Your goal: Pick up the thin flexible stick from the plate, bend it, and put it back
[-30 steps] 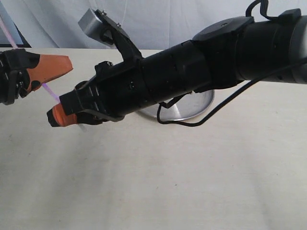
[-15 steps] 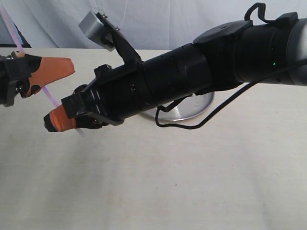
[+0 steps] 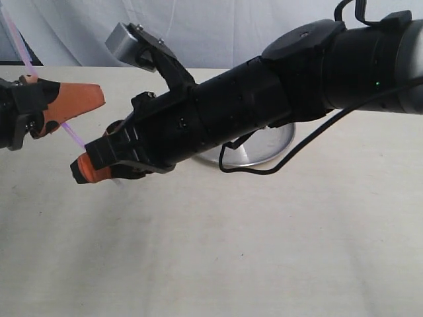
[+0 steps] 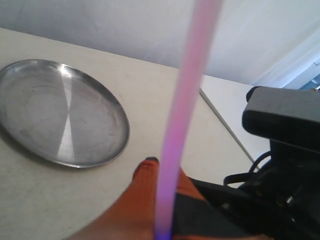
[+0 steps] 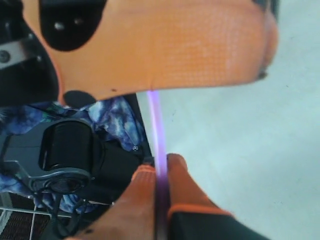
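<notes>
The thin flexible stick (image 3: 73,134), a pink-purple rod, is held in the air over the table's left side by both grippers. My left gripper (image 3: 96,99), with orange fingers, is shut on its upper part, and the free end rises past it toward the top left. My right gripper (image 3: 80,172) reaches across from the right and is shut on the lower end (image 5: 159,135). The stick (image 4: 182,125) shows a slight curve. The steel plate (image 3: 268,148) lies behind the right arm with nothing on it (image 4: 60,115).
The thick black right arm (image 3: 264,105) spans the scene and covers most of the plate, with a loose black cable (image 3: 291,155) hanging under it. A white curtain (image 3: 218,26) closes the back. Beige table top (image 3: 231,251) stretches in front.
My left gripper has closed. My right gripper's tip has shifted slightly to the right. Both are now shut on the stick.
</notes>
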Robot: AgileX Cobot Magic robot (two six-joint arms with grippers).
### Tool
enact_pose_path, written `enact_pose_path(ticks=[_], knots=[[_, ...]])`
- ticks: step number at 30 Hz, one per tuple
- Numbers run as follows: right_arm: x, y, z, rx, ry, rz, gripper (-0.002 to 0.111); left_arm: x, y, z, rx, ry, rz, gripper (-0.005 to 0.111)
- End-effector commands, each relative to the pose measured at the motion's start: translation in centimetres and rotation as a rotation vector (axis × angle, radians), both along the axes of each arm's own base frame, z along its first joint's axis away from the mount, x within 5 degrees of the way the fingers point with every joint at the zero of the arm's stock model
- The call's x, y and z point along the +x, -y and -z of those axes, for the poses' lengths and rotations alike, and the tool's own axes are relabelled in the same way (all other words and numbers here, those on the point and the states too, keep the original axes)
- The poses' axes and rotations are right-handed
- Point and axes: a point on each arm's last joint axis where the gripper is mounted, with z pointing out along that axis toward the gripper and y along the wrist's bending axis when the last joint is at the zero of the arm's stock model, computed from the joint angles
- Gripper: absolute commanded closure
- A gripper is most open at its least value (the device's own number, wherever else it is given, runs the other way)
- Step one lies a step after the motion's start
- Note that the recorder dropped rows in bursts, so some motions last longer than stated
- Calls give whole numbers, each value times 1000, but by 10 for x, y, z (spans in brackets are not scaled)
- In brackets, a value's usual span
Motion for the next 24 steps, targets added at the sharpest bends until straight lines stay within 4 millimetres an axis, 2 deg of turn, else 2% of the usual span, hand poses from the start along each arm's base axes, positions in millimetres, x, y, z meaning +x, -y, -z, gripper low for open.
enact_pose_path(ticks=[1, 7, 15, 18, 21, 22, 24], knots=[[-6, 4, 13, -97, -3, -82, 109, 13, -15, 8, 81, -27, -204, 106], [-11, 4, 12, -86, -29, -133, 109, 16, -16, 10, 65, -56, -235, 106], [-8, 4, 12, -90, -36, -96, 108, 12, -9, 8, 57, -22, -132, 106], [-3, 4, 11, -89, -14, -33, 91, 11, -8, 8, 50, -20, -117, 106], [0, 2, 10, -67, -27, 9, 59, 10, -5, 6, 24, -17, -84, 106], [2, 2, 10, -66, -21, 30, 45, 8, -3, 5, 18, -15, -68, 106], [3, 2, 9, -61, -23, 43, 31, 7, 0, 5, 16, -15, -44, 106]])
